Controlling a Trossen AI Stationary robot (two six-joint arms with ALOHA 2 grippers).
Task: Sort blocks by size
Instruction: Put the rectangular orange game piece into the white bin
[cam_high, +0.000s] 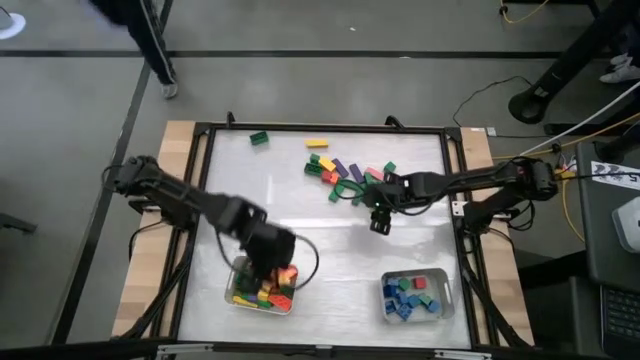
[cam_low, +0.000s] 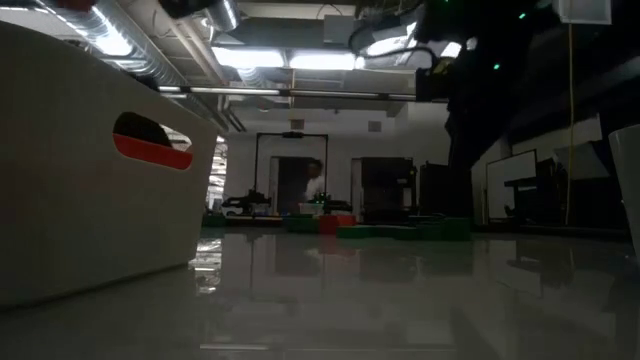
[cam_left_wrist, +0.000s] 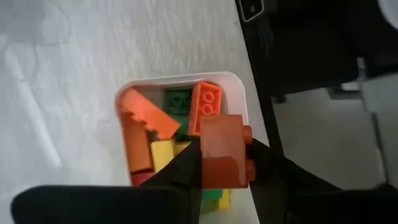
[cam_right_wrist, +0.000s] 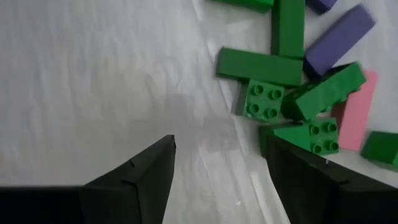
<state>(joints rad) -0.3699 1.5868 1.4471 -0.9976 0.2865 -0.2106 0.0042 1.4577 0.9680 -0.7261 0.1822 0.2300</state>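
Observation:
A pile of blocks (cam_high: 345, 175) in green, purple, pink and yellow lies at the table's far middle. My left gripper (cam_left_wrist: 224, 155) hangs over the near-left tray (cam_left_wrist: 186, 82), shut on an orange-red block (cam_left_wrist: 222, 149). That tray (cam_high: 238, 298) holds long blocks in orange, yellow, green and red. My right gripper (cam_right_wrist: 221, 149) stands open well above the table (cam_high: 300, 215) at the near side of the pile. A small green square block (cam_right_wrist: 264, 99) lies just beyond its fingers, which have only bare table between them. My left gripper pinches the orange-red block between its two fingers, which sit on two opposite sides (cam_left_wrist: 208, 149) of it. The fingers slant steeply down from above. The block hangs clear above the tray, its studs (cam_left_wrist: 249, 149) facing sideways toward one finger.
A second pale tray (cam_high: 445, 300) at the near right holds small, mostly blue blocks. A green block (cam_high: 259, 138) and a yellow one (cam_high: 317, 144) lie apart near the far edge. A black frame (cam_high: 200, 160) borders the table. The table's middle is bare.

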